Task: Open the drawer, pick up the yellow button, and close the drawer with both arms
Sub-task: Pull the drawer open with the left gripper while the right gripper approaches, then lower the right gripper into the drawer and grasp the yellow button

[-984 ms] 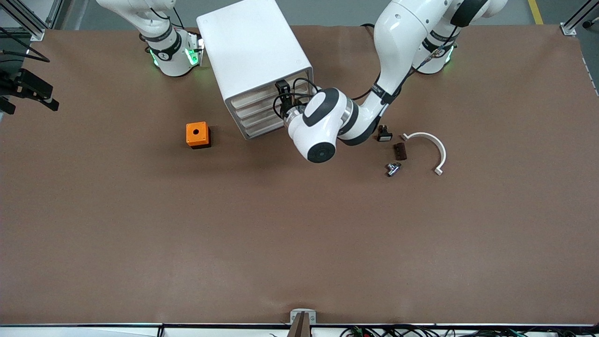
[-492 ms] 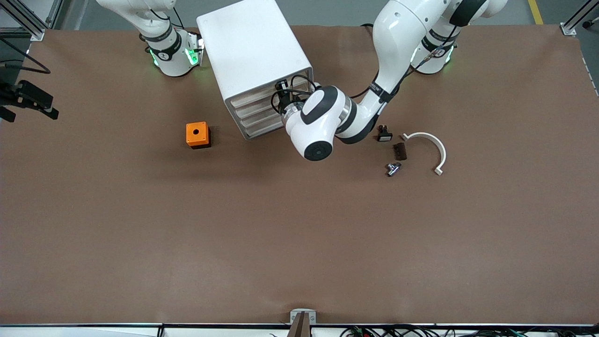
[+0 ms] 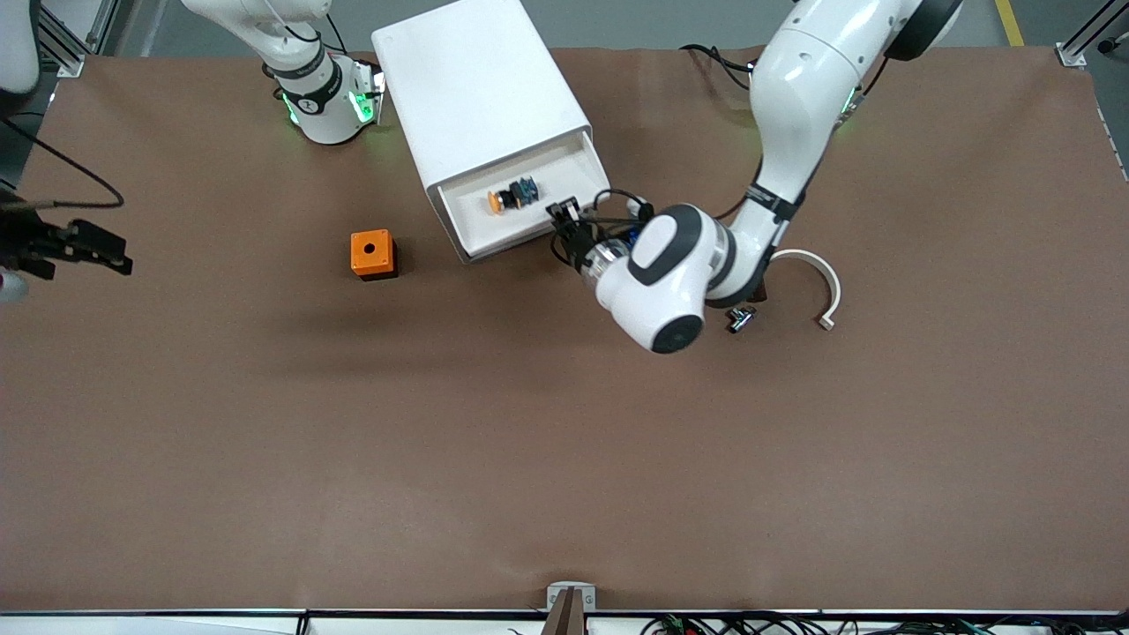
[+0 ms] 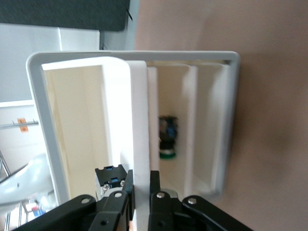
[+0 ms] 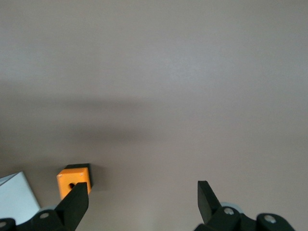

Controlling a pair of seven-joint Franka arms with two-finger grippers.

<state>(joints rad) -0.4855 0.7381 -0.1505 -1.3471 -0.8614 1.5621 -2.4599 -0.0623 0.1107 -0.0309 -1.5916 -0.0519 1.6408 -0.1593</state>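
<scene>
Button (image 3: 509, 197): orange cap, apparently dark blue-black body.

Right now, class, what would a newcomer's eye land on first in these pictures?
The drawer stands pulled out of the white cabinet, with the button lying in its tray. The left gripper is shut on the drawer's front edge. The orange box sits beside the cabinet, toward the right arm's end.

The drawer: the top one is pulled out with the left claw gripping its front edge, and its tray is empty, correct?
Not quite. The drawer is pulled out and the left claw is shut on its front edge, but the tray is not empty: the front view shows the button lying in it, orange cap toward the right arm's end of the table.
</scene>
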